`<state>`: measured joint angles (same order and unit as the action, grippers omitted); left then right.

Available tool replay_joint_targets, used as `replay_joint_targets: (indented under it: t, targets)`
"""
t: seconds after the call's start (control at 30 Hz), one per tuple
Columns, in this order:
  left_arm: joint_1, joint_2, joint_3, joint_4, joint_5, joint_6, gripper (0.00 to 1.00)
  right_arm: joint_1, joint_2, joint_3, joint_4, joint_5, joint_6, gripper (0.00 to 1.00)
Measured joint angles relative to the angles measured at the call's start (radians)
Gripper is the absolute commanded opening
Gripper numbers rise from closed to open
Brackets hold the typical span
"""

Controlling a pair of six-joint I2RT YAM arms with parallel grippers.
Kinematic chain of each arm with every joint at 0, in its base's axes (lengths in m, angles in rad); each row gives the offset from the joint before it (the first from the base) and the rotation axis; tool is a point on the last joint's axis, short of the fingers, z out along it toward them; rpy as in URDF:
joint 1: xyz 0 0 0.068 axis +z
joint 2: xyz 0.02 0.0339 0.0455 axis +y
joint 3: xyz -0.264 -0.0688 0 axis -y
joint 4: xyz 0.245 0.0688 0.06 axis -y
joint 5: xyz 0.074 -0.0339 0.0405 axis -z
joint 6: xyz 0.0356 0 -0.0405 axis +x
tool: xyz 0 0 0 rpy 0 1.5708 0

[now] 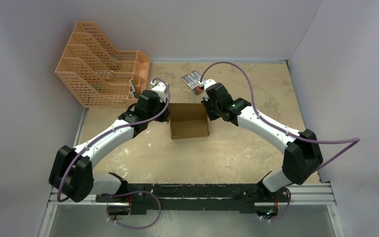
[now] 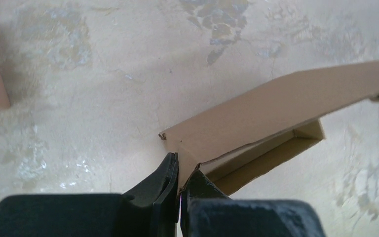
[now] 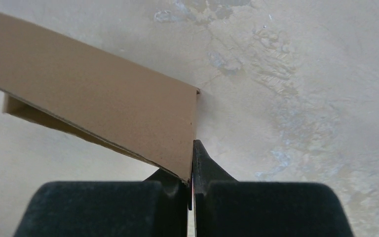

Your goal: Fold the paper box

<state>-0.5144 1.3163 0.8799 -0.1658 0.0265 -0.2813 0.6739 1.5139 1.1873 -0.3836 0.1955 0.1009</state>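
Brown paper box [image 1: 189,123] pinched between both outstretched jaws

walls [image 1: 202,24]: pale lilac | tabletop [image 1: 237,153]: worn beige, blotchy | light: even

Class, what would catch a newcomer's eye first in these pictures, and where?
The brown paper box, open on top in the middle, draws the eye first, with the left gripper and right gripper each pinched shut on a wall at opposite sides. Next comes the orange mesh rack in the far left corner.
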Motion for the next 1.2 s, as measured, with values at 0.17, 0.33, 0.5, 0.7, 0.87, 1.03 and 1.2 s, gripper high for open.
replay_joint_targets:
  t: [0.17, 0.33, 0.5, 0.7, 0.87, 1.03, 1.2]
  targets:
    - [-0.013, 0.000, -0.012, 0.020, -0.088, -0.176, 0.00, 0.011, 0.028, 0.028, 0.002, 0.026, 0.117, 0.00]
    - [-0.033, -0.001, -0.052, 0.070, -0.158, -0.320, 0.00, 0.029, 0.053, 0.063, -0.008, 0.081, 0.200, 0.00]
    - [-0.076, -0.001, -0.082, 0.101, -0.250, -0.410, 0.01, 0.058, 0.071, 0.069, -0.022, 0.163, 0.291, 0.00]
    - [-0.104, -0.004, -0.118, 0.154, -0.331, -0.498, 0.03, 0.102, 0.071, 0.058, -0.010, 0.262, 0.372, 0.00]
    - [-0.147, -0.004, -0.134, 0.173, -0.396, -0.539, 0.03, 0.117, 0.049, -0.019, 0.056, 0.318, 0.415, 0.00]
    - [-0.188, -0.007, -0.174, 0.232, -0.453, -0.545, 0.04, 0.129, -0.008, -0.121, 0.137, 0.318, 0.431, 0.00]
    - [-0.233, -0.029, -0.237, 0.304, -0.500, -0.527, 0.04, 0.138, -0.068, -0.236, 0.247, 0.315, 0.442, 0.02]
